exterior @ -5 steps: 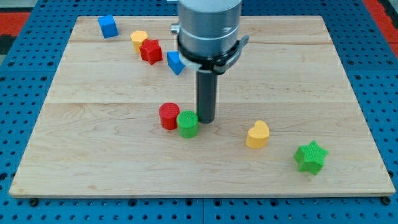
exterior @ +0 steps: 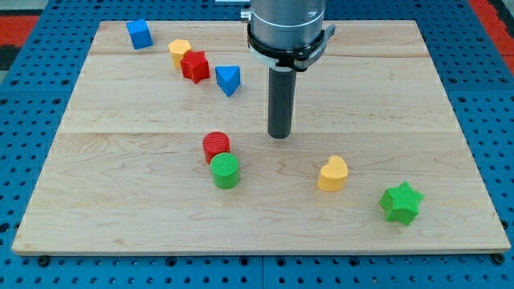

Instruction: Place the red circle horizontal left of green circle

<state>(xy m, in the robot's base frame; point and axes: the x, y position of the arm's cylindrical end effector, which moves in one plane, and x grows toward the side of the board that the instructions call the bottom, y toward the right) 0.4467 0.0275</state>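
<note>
The red circle point(exterior: 216, 146) stands near the middle of the wooden board point(exterior: 120, 160). The green circle point(exterior: 226, 170) touches it just below and slightly to the view's right. My tip point(exterior: 279, 135) is to the view's right of both, a short way off and a little higher in the view, touching neither block.
A blue triangle point(exterior: 229, 79), a red star point(exterior: 194, 66), a yellow block point(exterior: 179, 52) and a blue cube point(exterior: 139, 34) sit at the view's top left. A yellow heart point(exterior: 332, 173) and a green star point(exterior: 401, 202) sit at the lower right.
My tip has moved up and to the view's right, away from the green circle. The green circle has shifted left and down, now sitting below the red circle.
</note>
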